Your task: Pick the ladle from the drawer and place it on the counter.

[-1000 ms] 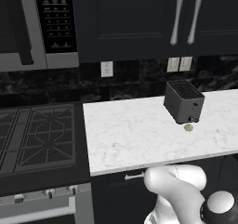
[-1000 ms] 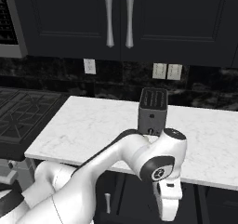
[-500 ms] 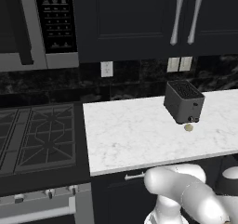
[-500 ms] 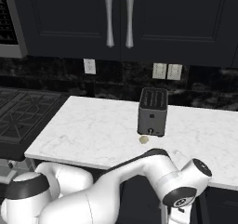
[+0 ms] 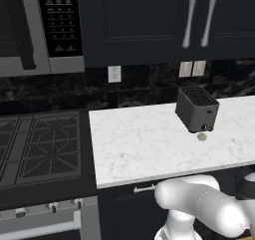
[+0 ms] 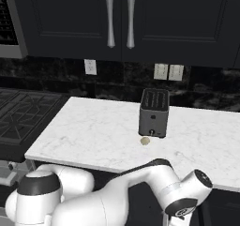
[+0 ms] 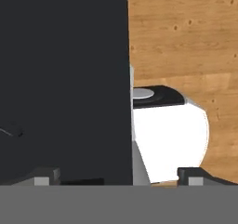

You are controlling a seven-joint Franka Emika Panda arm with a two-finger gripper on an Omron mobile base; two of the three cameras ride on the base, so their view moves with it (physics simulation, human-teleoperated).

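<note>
Counter [image 5: 144, 144]: broad white slab, faint grey veins, thin pale front edge, lay level beside the stovetop and ran off frame to the right; same slab seen from the right base view [image 6: 93, 136]. Ladle: possibly the thin dark sliver at left of hand view; too indistinct to confirm.

Small tan object [image 5: 202, 137] beside toaster [image 5: 196, 108] too small to identify, stovetop [image 5: 35, 149] cut by left edge
</note>
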